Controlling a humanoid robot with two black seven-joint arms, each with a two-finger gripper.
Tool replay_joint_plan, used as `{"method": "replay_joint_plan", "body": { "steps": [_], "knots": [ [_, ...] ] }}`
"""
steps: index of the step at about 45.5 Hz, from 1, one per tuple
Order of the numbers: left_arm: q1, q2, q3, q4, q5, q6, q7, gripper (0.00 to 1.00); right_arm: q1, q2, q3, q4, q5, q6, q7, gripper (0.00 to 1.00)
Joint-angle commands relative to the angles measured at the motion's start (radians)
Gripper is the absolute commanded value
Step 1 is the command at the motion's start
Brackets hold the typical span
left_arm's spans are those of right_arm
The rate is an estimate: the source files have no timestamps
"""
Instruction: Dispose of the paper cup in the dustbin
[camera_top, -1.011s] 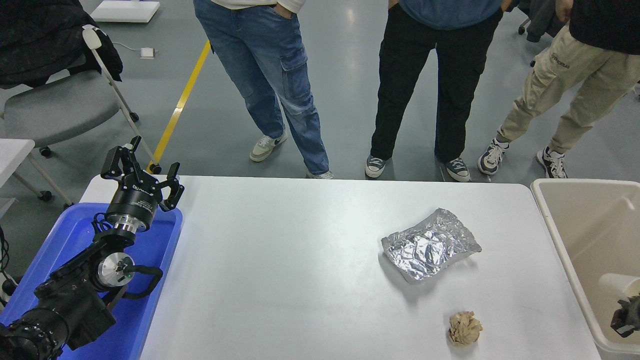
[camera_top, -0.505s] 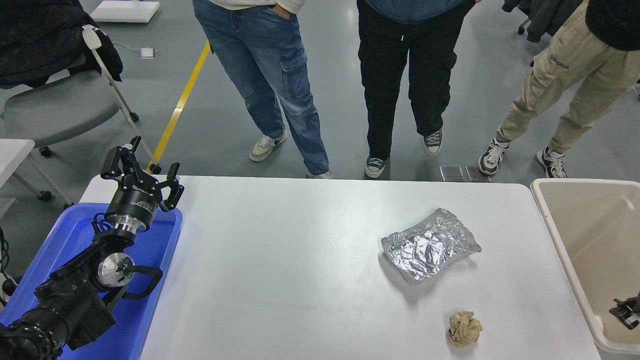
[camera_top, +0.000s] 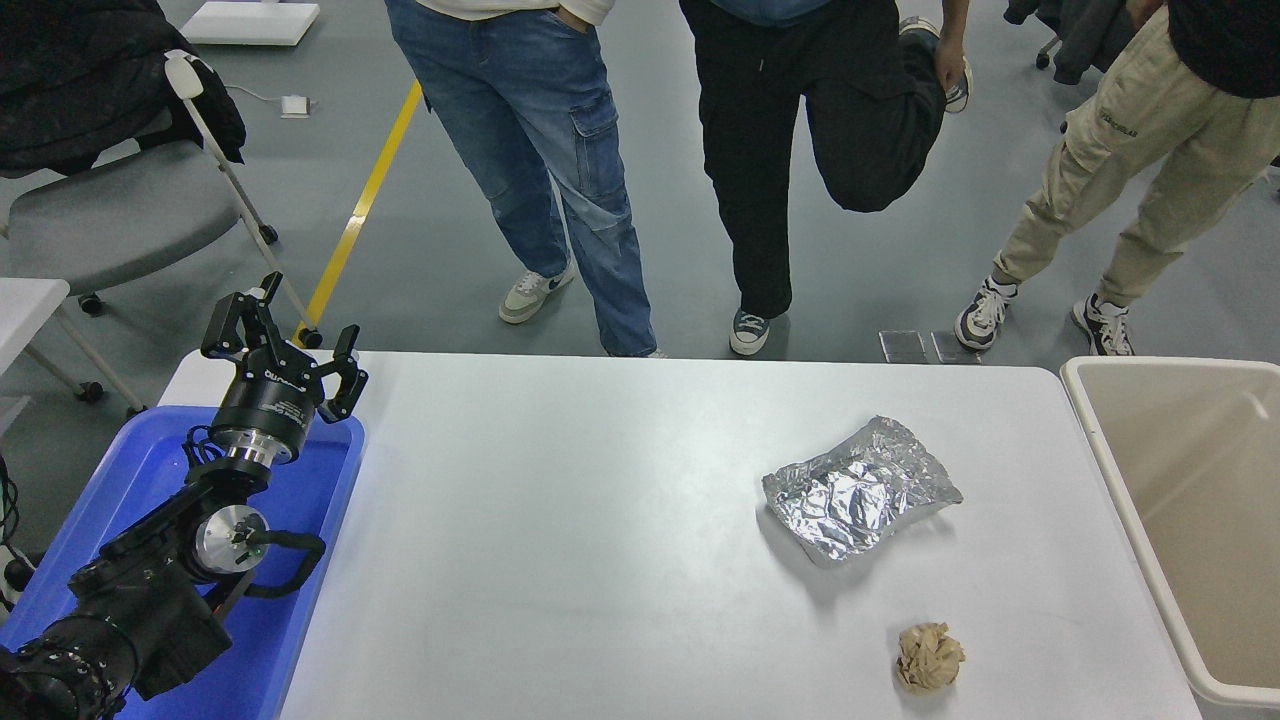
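The beige dustbin (camera_top: 1125, 480) stands off the table's right edge, its inside showing only smooth walls. The paper cup is out of view. My right gripper is out of view. My left gripper (camera_top: 285, 340) is open and empty, parked at the lower left above the blue tray (camera_top: 330, 480).
A crinkled silver foil bag (camera_top: 860, 490) lies right of the table's middle. A crumpled tan paper ball (camera_top: 930, 657) lies near the front edge. Three people stand beyond the far edge; one has a leg raised. A grey chair (camera_top: 110, 215) is at the far left.
The paper cup, seen over the bin by my right gripper a second ago, is gone from sight. My right gripper has withdrawn out of the picture. A person raised one leg.
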Motion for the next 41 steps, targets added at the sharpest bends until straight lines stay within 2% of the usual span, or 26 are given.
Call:
{"method": "replay_joint_plan", "body": {
  "steps": [1,10,20,27,41],
  "knots": [
    [-0.002,-0.002,0.002,0.000,0.000,0.000,0.000,1.00,0.067,-0.128,0.002,0.247,0.001,0.051,0.007,1.00],
    [-0.002,-0.002,0.003,0.000,0.000,0.000,0.000,1.00,0.096,-0.154,0.011,0.455,0.001,0.055,0.071,1.00],
    [-0.002,-0.002,0.003,0.000,0.000,0.002,0.000,1.00,0.097,-0.117,0.011,0.644,-0.002,0.065,0.180,1.00],
    [-0.002,-0.002,0.003,0.000,0.000,0.000,0.000,1.00,0.093,-0.045,0.001,0.718,-0.014,0.062,0.240,1.00],
    [-0.002,-0.002,0.003,0.000,0.000,0.002,0.000,1.00,0.064,0.141,0.001,0.761,-0.146,0.060,0.323,1.00]
  ]
}}
